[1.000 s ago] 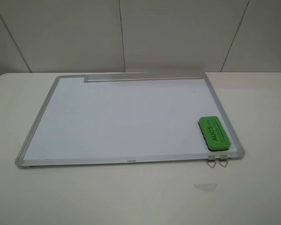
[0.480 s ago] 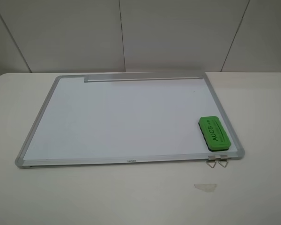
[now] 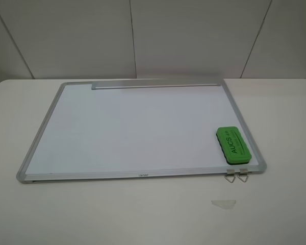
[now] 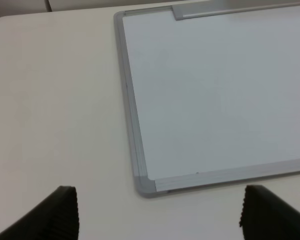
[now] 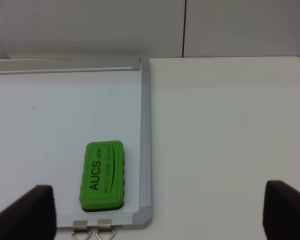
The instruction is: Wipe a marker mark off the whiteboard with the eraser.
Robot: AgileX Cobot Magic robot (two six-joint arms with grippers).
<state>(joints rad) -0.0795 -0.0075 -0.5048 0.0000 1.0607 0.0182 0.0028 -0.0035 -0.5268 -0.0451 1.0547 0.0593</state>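
On the white table lies the whiteboard, flat, with a silver-grey frame, rounded corners and a grey tray strip along its far edge. The eraser — a bright green rounded block lettered "AUCS" in black — rests on the board surface in the near right corner, just inside the frame and aligned roughly with the right edge. Two metal clips hang from the near frame directly below the eraser. A small pale scrap lies on the table nearer the camera, apart from the board.

No marker mark can be made out in any view; only a tiny dark speck shows near the far right of the board.

Neither arm appears in the high view. The left gripper shows only its two dark fingertips, cut off by the frame edge and set wide apart, holding nothing. The right gripper is likewise spread wide and empty, its fingertips partly out of frame.
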